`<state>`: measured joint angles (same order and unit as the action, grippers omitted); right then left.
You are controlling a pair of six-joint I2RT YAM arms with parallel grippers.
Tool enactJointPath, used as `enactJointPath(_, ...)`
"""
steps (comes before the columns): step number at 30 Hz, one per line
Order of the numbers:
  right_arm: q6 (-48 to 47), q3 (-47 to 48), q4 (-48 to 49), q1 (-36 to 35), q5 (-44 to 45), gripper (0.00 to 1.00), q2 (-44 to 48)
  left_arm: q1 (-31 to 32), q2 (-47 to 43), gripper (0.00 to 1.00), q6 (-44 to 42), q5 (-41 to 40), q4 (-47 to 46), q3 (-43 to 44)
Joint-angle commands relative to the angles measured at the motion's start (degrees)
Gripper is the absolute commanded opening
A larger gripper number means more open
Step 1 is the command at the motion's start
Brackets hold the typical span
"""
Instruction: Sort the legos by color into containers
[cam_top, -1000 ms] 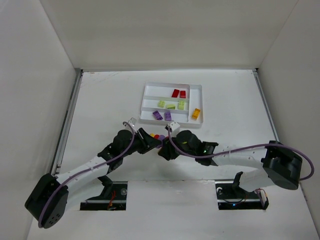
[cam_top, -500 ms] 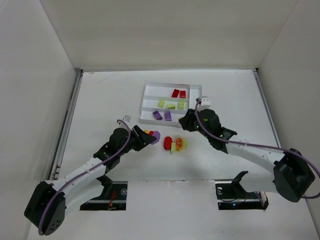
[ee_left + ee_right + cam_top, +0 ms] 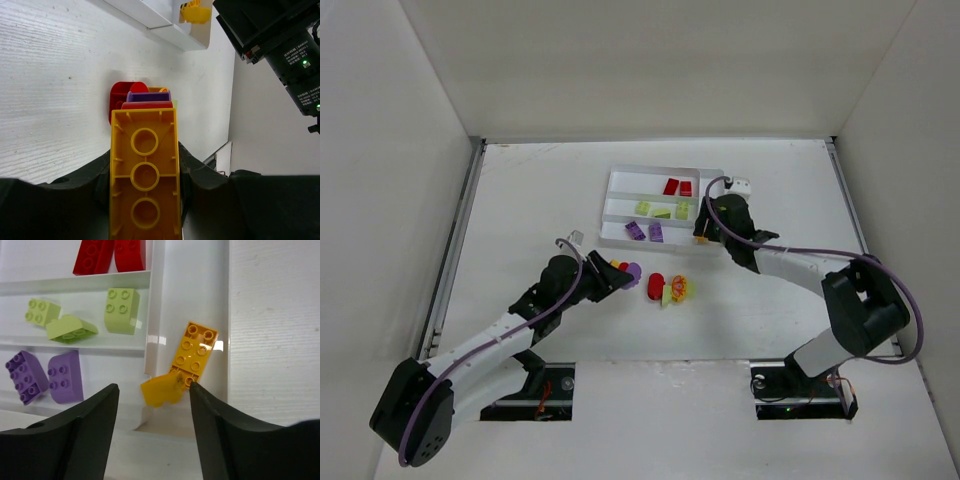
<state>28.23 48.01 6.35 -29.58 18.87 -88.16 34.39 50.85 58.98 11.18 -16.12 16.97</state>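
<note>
The white tray (image 3: pixel 611 178) lies at the back centre. Its long slots hold red legos (image 3: pixel 677 187), lime legos (image 3: pixel 660 210) and purple legos (image 3: pixel 645 231). My right gripper (image 3: pixel 703 233) is open above the near end of the crosswise slot (image 3: pixel 190 295). In that slot a flat orange-yellow lego (image 3: pixel 196 352) lies with a smaller tilted orange-yellow lego (image 3: pixel 159 389) against it, between my open fingers. My left gripper (image 3: pixel 608 275) is shut on a long orange-yellow lego (image 3: pixel 145 175). A red and a purple lego (image 3: pixel 148 96) show right at its far end.
Loose on the table between the arms lie a red lego (image 3: pixel 655 287), a lime lego (image 3: pixel 669 293) and an orange one (image 3: pixel 681 288). White walls enclose the table on three sides. The right arm (image 3: pixel 280 40) fills the upper right of the left wrist view.
My right gripper has swung from the table's middle up to the tray's crosswise slot, and is now open. My left gripper drew back slightly left, then held still.
</note>
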Motion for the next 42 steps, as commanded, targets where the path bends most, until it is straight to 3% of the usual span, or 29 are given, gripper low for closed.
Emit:
enactJointPath(1,-0.89,2.44,0.77,0.19,4.41,0.73,1.49,-0.16,0.12,0.20,-0.62,1.21,-3.13,2.54)
enactJointPath(5,-1.33,-0.10,0.94,-0.69,4.07,0.78,7.63,0.28,1.62,0.20,0.34,2.26,-4.27,3.68)
enactJointPath(9,-1.87,-6.68,3.31,-7.36,-4.43,0.77,18.00,-0.34,2.50,0.21,2.63,4.90,-4.79,4.82)
enactJointPath(12,6.45,-13.01,7.17,-11.58,-12.17,0.79,25.21,-0.86,2.24,0.21,4.29,6.13,-7.51,4.56)
enactJointPath(15,16.99,-18.37,16.20,-14.66,-16.23,0.86,28.74,-0.86,1.97,0.21,5.61,6.83,-11.99,3.51)
enactJointPath(23,27.83,-20.14,28.44,-16.86,-19.40,0.99,25.59,0.19,-3.29,0.22,7.90,7.98,-19.38,1.84)
enactJointPath(29,33.11,-21.55,39.43,-16.87,-24.14,1.00,21.90,2.82,-4.00,0.22,8.61,8.51,-23.07,1.22)
enactJointPath(35,34.61,-22.08,44.10,-16.43,-26.43,0.88,21.45,5.20,-3.83,0.23,8.52,8.51,-24.31,1.66)
enactJointPath(42,36.89,-23.22,47.08,-16.42,-27.13,0.61,20.40,5.46,-3.65,0.23,8.87,8.60,-25.28,1.75)
